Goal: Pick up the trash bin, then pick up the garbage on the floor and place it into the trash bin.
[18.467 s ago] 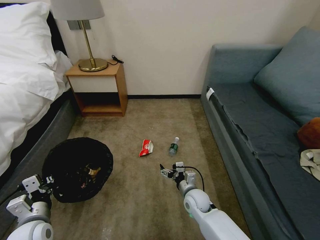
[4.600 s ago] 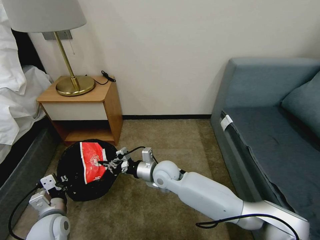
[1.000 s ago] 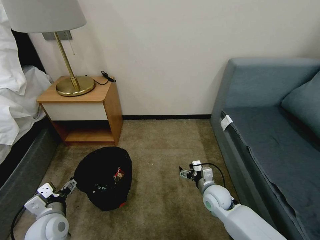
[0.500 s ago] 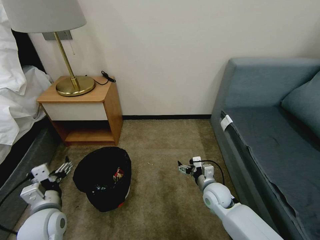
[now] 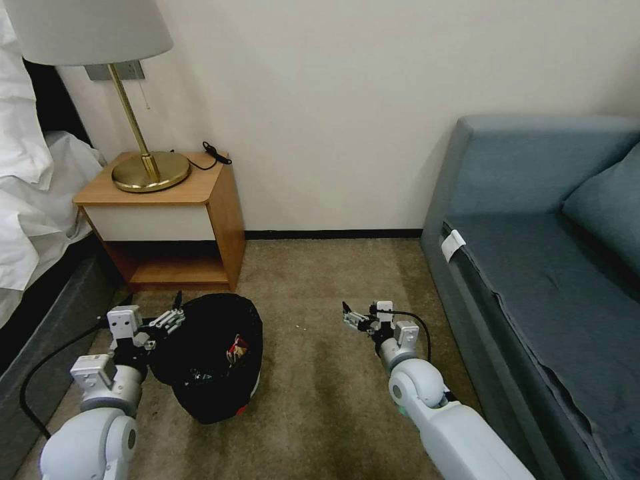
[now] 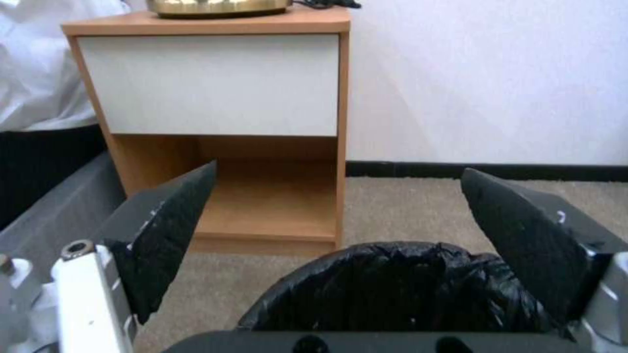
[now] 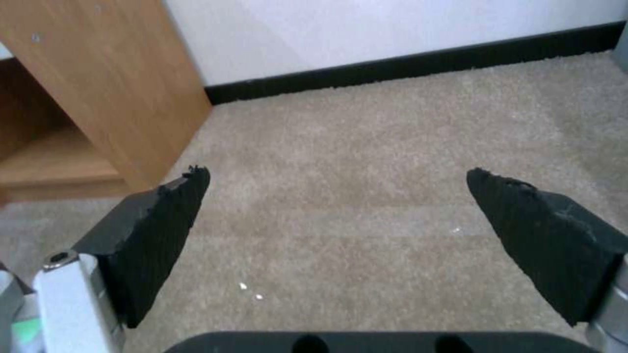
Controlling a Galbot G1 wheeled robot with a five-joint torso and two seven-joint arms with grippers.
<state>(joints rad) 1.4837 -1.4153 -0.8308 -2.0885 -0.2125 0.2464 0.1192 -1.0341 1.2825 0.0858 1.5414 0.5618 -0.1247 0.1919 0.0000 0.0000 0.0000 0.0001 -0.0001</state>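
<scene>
I see my left gripper (image 5: 175, 317) spread wide, empty, just beside the trash bin (image 5: 213, 353). My right gripper (image 5: 351, 316) hangs wide open, empty, well apart from it.

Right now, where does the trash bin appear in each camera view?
Head view: trash bin on the floor, lower left, beside the open left gripper.
Left wrist view: its black bag rim between the fingers, low.
Right wrist view: not in it.
Shared landmark: the nightstand.

nightstand (image 5: 167, 213) wood, by wall | lamp (image 5: 143, 163) on top | sofa (image 5: 533, 267) blue-grey
</scene>
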